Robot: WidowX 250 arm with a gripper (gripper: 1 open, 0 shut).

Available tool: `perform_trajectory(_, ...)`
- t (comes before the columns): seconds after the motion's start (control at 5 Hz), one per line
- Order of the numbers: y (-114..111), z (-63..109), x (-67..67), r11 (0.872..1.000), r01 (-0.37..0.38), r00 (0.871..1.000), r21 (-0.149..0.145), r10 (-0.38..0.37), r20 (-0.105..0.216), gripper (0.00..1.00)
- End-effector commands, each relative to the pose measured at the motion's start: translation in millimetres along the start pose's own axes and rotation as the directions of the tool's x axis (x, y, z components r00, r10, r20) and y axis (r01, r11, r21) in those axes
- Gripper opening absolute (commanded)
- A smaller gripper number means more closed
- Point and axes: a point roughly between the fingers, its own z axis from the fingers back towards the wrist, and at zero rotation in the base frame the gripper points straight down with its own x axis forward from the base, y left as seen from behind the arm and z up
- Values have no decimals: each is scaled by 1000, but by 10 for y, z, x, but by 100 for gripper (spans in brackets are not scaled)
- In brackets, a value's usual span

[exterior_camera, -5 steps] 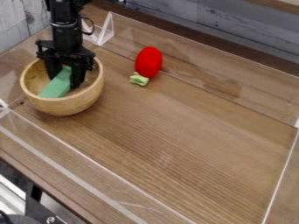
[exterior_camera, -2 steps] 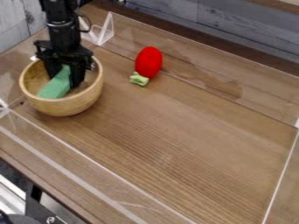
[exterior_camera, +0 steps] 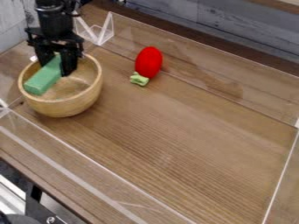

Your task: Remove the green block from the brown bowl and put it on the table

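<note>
Gripper [exterior_camera: 54, 63]: pointing straight down over the left side of the bowl, fingers clamped on the upper end of the green block.
Green block [exterior_camera: 44, 79]: held tilted, lower end hanging toward the left rim of the brown bowl [exterior_camera: 70, 101]; whether it touches the rim I cannot tell.
Handling: it looks light and stiff, with smooth flat faces, so it can maybe swing when gripped at one end.
Table [exterior_camera: 187, 131]: bare wood to the right of the bowl, a good place to put it.
Red toy [exterior_camera: 147, 63]: farther back, well apart from the bowl.

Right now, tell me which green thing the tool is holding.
The long light-green rectangular block, gripped by the black tool above the round brown wooden bowl. The red strawberry toy's small green stub lies untouched on the table.
</note>
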Motion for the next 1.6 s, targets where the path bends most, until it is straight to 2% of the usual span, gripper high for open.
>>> perform_trajectory(0.0,87,151,123,997,76,996,26,-77,50,0)
perform_trajectory(0.4,122,284,91,999,48,997,8,-48,53,0)
perform_trajectory(0.8,4,374,227,1000,23,998,-12,-22,59,0)
perform_trajectory(1.2,-145,392,82,995,92,993,-48,-87,84,0)
perform_trajectory(1.4,-151,519,101,993,101,991,-60,-95,92,0)
